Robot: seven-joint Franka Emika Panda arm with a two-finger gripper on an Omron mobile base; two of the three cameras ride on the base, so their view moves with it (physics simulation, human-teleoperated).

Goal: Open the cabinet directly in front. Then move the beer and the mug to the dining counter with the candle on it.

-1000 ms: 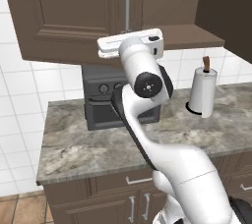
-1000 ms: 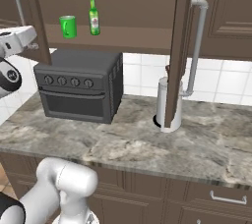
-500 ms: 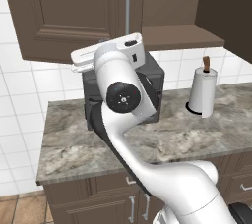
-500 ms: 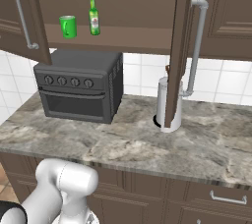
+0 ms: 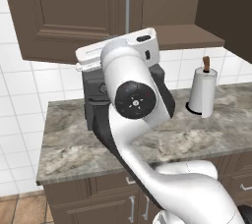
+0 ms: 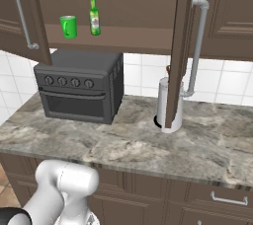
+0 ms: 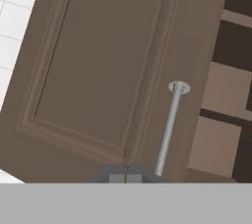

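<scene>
Cabinet [image 6: 123, 7] doors swung open. Mug [image 6: 68, 26] and beer [image 6: 94, 16] stand near each other on its shelf. Claw [image 7: 126, 175] fingers together, empty, before left door's handle [image 7: 169, 128].

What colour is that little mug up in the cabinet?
Bright green mug, clearest in the right base view.

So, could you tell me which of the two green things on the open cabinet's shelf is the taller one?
The slim green glass bottle with the red-white label is taller; the bright green mug beside it is squat with a side handle.
</scene>
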